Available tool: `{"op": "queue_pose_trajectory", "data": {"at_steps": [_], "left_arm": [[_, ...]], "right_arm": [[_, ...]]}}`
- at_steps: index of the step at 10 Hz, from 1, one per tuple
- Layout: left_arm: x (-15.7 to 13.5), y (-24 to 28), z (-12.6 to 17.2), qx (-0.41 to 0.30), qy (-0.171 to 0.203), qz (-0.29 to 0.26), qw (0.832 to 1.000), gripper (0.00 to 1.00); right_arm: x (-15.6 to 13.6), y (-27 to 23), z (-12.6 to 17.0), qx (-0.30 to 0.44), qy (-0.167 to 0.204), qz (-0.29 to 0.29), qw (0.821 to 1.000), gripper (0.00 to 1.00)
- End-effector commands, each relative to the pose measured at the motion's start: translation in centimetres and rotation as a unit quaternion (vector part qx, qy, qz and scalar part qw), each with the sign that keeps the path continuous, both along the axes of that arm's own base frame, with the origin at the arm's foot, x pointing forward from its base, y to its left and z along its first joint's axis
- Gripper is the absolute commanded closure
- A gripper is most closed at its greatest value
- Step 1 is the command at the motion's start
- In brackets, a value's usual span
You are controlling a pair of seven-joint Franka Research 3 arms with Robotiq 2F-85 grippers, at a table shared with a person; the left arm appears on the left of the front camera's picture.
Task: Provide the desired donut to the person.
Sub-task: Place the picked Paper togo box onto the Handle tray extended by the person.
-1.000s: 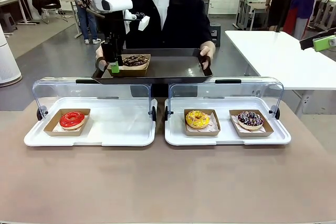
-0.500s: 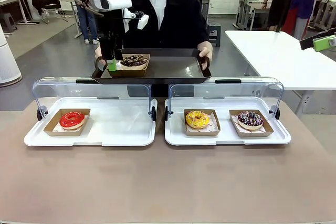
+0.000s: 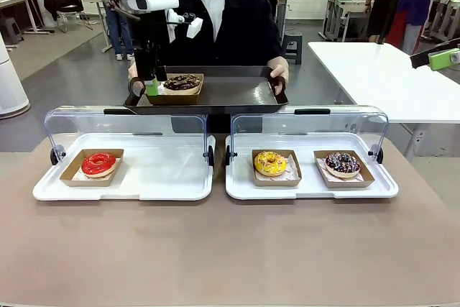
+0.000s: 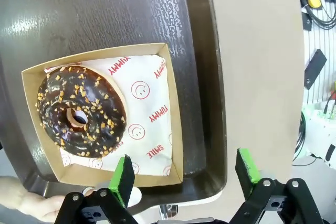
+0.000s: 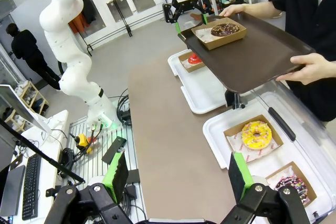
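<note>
On the surface (image 3: 230, 249) nearest you sit two white display trays, clear lids raised. The left tray (image 3: 162, 181) holds a red donut (image 3: 98, 164). The right tray (image 3: 309, 186) holds a yellow donut (image 3: 270, 163) and a dark sprinkled donut (image 3: 343, 163).

Beyond them the person (image 3: 237, 30) holds a dark tray (image 3: 230, 93) by both ends. The chocolate donut (image 3: 182, 82) sits on it in a cardboard box (image 4: 175, 129).

Your left jaws stand wide apart and empty there, one green pad (image 4: 123, 176) at the box's edge, the other outside the tray's rim. Your right jaws also stand apart, with nothing between them.
</note>
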State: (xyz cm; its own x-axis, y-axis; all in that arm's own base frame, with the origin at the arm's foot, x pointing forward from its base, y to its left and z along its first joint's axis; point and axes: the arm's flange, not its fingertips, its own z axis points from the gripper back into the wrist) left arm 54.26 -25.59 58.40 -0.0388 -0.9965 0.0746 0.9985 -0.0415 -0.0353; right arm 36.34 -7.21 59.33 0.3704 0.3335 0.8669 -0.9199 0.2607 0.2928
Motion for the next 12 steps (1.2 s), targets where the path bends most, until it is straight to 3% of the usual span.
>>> {"op": "queue_pose_trajectory", "data": {"at_steps": [1,4,6,8,10,12], "left_arm": [[-2.7,4.0,0.3,-0.035,-0.004,-0.002,0.999,0.00],[-4.8,11.9,1.6,-0.100,-0.030,0.040,0.994,0.00],[-4.9,18.3,1.4,-0.171,-0.014,0.076,0.982,0.00],[-5.0,24.4,1.0,-0.250,-0.027,0.103,0.962,0.00],[-4.0,29.8,-0.5,-0.316,-0.001,0.140,0.938,0.00],[-2.8,33.1,-1.6,-0.382,0.008,0.128,0.915,0.00]], "right_arm": [[0.0,0.1,0.1,0.006,-0.005,0.003,1.000,0.00],[0.0,0.1,0.1,0.006,-0.005,0.003,1.000,0.00],[0.0,0.1,0.1,0.006,-0.005,0.003,1.000,0.00],[0.0,0.1,0.1,0.006,-0.005,0.003,1.000,0.00],[0.0,0.1,0.1,0.006,-0.005,0.003,1.000,0.00],[0.0,0.1,0.1,0.006,-0.005,0.003,1.000,0.00]]}}
